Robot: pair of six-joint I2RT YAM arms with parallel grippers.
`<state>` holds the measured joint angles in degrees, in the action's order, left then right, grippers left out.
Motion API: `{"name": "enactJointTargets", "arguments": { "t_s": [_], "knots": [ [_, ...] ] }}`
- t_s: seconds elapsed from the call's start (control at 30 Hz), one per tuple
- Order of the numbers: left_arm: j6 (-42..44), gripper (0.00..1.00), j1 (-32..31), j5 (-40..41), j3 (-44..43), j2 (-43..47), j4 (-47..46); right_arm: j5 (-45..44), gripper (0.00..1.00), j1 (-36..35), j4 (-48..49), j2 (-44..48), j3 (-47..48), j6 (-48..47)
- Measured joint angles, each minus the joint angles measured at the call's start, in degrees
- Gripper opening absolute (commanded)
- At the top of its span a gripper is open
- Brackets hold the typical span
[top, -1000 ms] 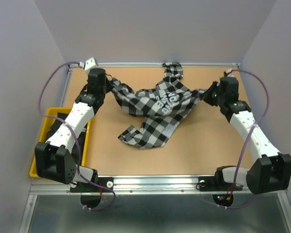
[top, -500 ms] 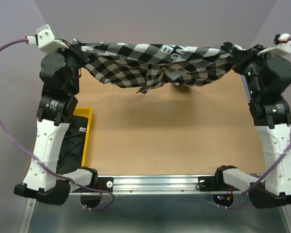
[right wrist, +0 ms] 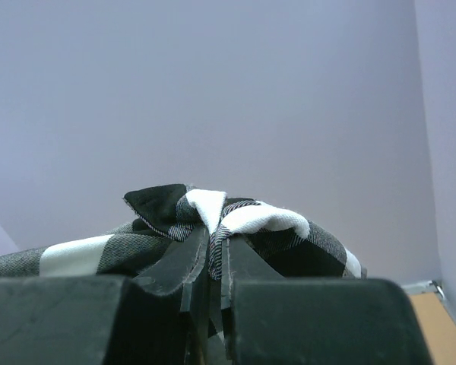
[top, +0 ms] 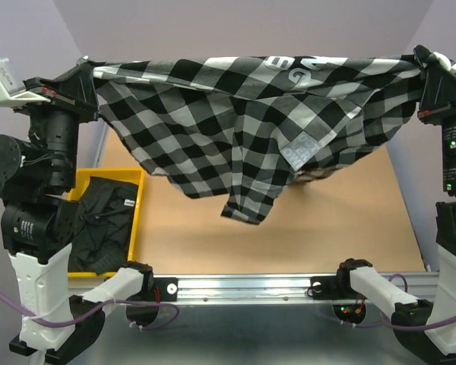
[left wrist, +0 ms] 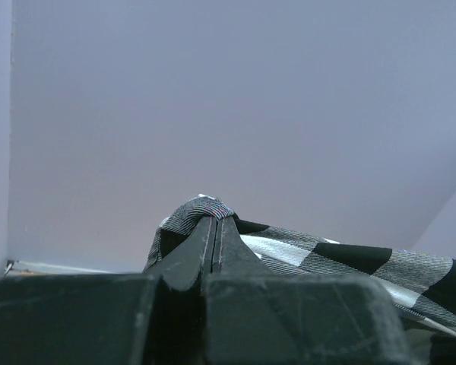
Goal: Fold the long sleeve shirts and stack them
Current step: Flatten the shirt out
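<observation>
Top external view: large black-and-white check cloth shirt (top: 213, 129), soft, light and limp, hangs spread above the brown table (top: 349, 228) from left edge to right edge. Left gripper (left wrist: 215, 224) is clamped tight on one top corner, and right gripper (right wrist: 215, 228) pinches the other. Likely best gripped at hems, since thin pinches may slip. Plain black shirt (top: 99, 224) lies in the yellow tray (top: 139, 176) at the left edge.
</observation>
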<state>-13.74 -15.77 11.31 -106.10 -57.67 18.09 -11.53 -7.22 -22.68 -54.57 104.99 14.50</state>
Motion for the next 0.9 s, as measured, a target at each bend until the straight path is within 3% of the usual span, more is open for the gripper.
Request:
{"name": "enactJointTargets", "arguments": {
  "t_s": [0.3,0.63,0.77,0.8,0.83,0.9],
  "knots": [
    [1.14,0.0,0.02,1.18,-1.64,-4.22,-0.42,0.44,0.01,0.0,0.44,-4.07,3.34,-0.17],
    [0.85,0.0,0.13,3.82,13.18,-17.22,-6.1,-3.48,0.03,0.04,1.84,-18.08,-7.43,0.9],
    [-1.01,0.16,0.13,3.65,21.11,-25.51,-7.32,-4.24,0.13,0.04,1.53,-25.35,-15.02,2.34],
    [-1.95,0.27,0.13,3.69,23.04,-28.24,-7.58,-4.37,0.14,0.07,1.53,-27.67,-17.42,2.91],
    [-2.49,0.32,0.13,3.76,24.2,-31.12,-7.82,-4.39,0.16,0.13,1.27,-29.53,-18.86,3.3],
    [-3.48,0.48,0.13,4.17,24.52,-36.74,-7.85,-4.37,0.26,0.59,0.5,-34.51,-20.33,4.15]
  ]
}}
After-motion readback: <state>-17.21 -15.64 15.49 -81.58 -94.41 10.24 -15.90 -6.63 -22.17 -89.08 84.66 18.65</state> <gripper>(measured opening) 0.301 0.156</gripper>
